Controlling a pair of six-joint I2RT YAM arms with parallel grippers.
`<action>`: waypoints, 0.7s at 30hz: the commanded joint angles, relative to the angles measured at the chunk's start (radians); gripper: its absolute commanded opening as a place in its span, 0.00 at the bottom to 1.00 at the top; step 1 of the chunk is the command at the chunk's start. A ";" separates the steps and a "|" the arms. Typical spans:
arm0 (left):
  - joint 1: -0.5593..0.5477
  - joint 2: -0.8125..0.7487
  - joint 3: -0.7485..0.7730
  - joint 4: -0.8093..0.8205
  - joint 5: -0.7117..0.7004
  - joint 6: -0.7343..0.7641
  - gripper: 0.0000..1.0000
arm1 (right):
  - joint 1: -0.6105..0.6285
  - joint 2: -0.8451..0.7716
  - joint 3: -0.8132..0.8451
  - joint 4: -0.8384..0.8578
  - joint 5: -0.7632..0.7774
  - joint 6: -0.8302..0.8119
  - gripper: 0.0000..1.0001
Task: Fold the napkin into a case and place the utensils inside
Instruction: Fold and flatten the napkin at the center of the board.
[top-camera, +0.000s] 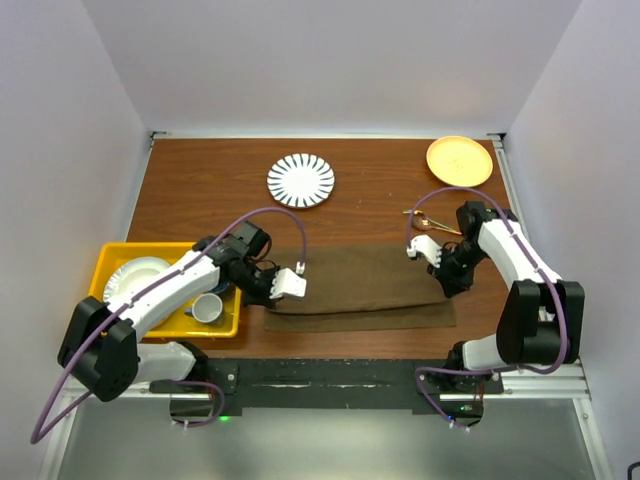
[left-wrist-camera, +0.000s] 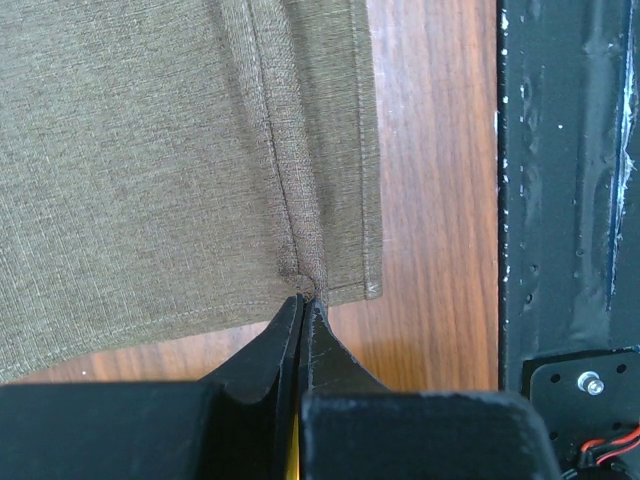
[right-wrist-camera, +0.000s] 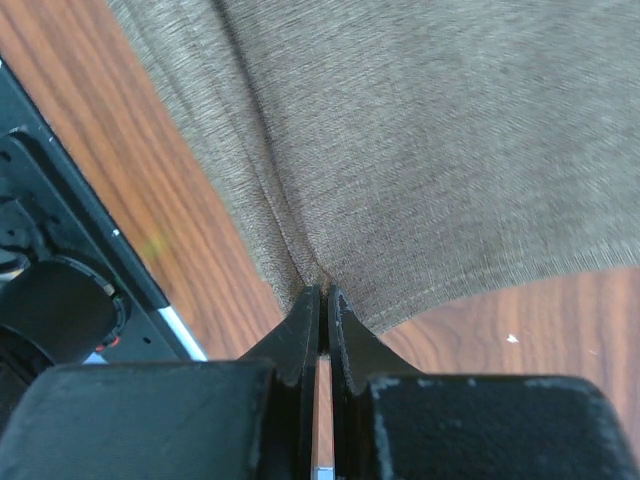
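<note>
1. Top view: the left gripper (top-camera: 293, 284) pinches the napkin (top-camera: 360, 285) at its left end, and the right gripper (top-camera: 425, 248) pinches it at its right end. The utensils (top-camera: 432, 220) lie just beyond the right fingers.
2. Left wrist: the fingers are pressed together on a fold ridge at the cloth's edge.
3. Right wrist: the fingers are clamped on the hem, and the cloth spreads out ahead.

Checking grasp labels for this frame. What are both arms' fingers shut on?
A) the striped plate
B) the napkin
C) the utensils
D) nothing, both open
B: in the wrist views the left fingers and right fingers are each pinched shut on an edge of the napkin, while the utensils lie untouched.
</note>
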 joint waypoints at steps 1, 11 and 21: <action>-0.026 -0.005 -0.019 0.013 -0.010 0.005 0.00 | 0.053 -0.008 -0.050 -0.026 0.035 -0.015 0.00; -0.032 0.029 -0.020 0.017 -0.059 0.032 0.25 | 0.087 0.051 -0.017 -0.047 0.024 0.012 0.54; -0.031 -0.017 0.050 0.024 -0.003 -0.066 0.48 | 0.076 0.100 0.187 -0.118 -0.065 0.120 0.63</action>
